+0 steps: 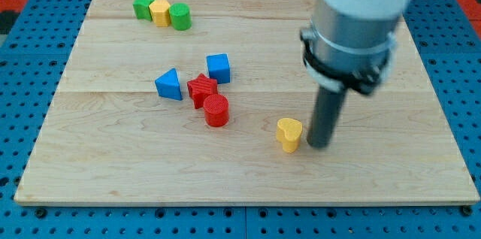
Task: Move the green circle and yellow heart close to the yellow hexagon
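Pincer: the arm carries none; it ends in a dark rod, so nothing is released or clenched.
My tip (319,145): on the counter (376,171), just beside the yellow heart (288,134), on its right in the view.
Green circle (179,16): at the view's top left, touching the yellow hexagon (160,12).
Green block (143,5): against the hexagon's left side.
Centre cluster: blue triangle (169,84), red star (201,89), red cylinder (216,110), blue cube (218,68).

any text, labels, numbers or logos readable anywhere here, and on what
None: no word, number, label or logo shows on the light wooden board, the coloured plastic blocks such as the yellow heart block, the blue perforated base, or the grey arm housing.
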